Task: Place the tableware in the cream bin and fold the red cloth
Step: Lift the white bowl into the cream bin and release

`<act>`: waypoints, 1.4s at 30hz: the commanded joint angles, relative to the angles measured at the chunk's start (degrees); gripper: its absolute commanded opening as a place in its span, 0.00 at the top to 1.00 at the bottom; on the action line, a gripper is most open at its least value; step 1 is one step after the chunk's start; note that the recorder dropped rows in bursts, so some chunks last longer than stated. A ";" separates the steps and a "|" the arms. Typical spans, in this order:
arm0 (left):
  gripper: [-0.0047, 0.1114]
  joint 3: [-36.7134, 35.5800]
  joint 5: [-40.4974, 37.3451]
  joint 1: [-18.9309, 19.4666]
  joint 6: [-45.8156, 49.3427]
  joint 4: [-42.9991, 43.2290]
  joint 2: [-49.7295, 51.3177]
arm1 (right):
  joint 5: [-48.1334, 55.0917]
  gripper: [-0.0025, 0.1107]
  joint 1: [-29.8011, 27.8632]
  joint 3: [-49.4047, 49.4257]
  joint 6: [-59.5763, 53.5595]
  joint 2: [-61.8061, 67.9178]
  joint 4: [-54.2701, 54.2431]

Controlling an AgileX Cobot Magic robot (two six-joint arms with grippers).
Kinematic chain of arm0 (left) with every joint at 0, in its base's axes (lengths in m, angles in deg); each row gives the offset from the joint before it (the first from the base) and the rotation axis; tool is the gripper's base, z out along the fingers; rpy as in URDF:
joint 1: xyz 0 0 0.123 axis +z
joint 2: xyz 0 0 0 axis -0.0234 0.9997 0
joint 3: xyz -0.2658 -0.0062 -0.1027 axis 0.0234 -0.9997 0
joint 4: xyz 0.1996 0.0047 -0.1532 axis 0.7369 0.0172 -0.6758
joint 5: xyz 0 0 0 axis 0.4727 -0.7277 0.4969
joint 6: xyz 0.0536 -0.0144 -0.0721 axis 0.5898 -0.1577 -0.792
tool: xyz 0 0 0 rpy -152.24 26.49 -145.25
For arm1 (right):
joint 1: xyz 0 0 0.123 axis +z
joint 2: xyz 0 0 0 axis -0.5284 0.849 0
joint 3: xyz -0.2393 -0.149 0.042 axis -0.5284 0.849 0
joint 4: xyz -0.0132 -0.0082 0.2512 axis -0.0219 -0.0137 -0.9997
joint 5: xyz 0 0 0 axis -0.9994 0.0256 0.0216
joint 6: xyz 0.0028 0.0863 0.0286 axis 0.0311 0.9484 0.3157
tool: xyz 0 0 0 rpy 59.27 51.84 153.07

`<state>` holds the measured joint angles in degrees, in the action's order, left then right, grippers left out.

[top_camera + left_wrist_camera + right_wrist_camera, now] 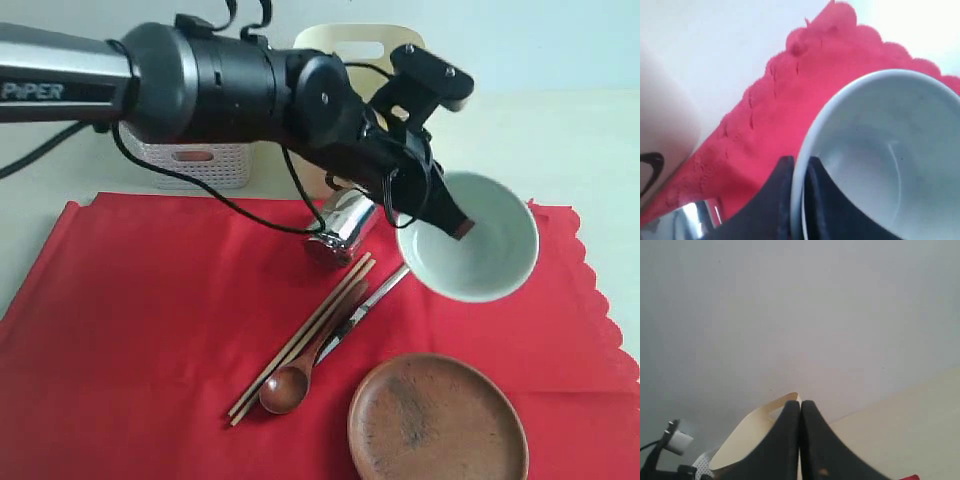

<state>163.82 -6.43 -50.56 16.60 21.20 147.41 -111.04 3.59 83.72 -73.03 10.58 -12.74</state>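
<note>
exterior view: i see the left pincer (455, 222) clamped on the rim of the white bowl (485, 255), which is tilted over the red cloth (150, 320), steel cup (345, 225) just beside the pincer, cream bin (320, 38) behind it; right wrist view: right pincer (800, 440) fingers pressed together on nothing.

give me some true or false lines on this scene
1. The left gripper clamps the rim of the round white bowl. True.
2. The shiny steel cup stands in the cream bin. False: it lies on its side on the bright red cloth.
3. The brown round plate rests on the cloth. True.
4. The brown wooden spoon lies in the plate. False: it lies on the cloth beside the wooden chopsticks.
5. The right gripper is open. False: its fingers are pressed together.
</note>
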 commanded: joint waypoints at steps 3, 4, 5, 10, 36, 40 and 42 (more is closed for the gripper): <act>0.96 0.43 1.40 3.00 0.06 -0.85 -7.11 | -0.19 0.98 -0.15 0.18 -0.18 -0.14 0.54; 0.96 0.76 1.40 3.78 0.06 -1.01 -7.86 | -0.19 0.98 -0.15 0.18 -0.18 -0.14 0.54; 0.96 1.05 1.78 4.47 0.06 -1.29 -8.37 | -0.19 0.98 -0.15 0.18 -0.18 -0.14 0.54; 0.96 2.59 8.23 8.86 0.06 -4.96 -8.92 | -0.19 0.98 -0.15 0.18 -0.18 -0.14 0.54; 0.78 7.95 36.73 14.44 -2.87 -5.26 9.81 | -0.19 0.98 -0.15 0.18 -0.18 -0.14 0.54; 0.54 8.09 36.73 14.44 -2.87 -5.26 10.03 | -0.19 0.98 -0.15 0.18 -0.18 -0.14 0.54; 0.45 8.09 36.83 14.44 -2.87 -5.26 10.03 | -0.19 0.98 -0.15 0.18 -0.18 -0.14 0.54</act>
<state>171.54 29.37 -36.25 14.24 16.44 157.52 -111.04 3.59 83.72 -73.03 10.58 -12.74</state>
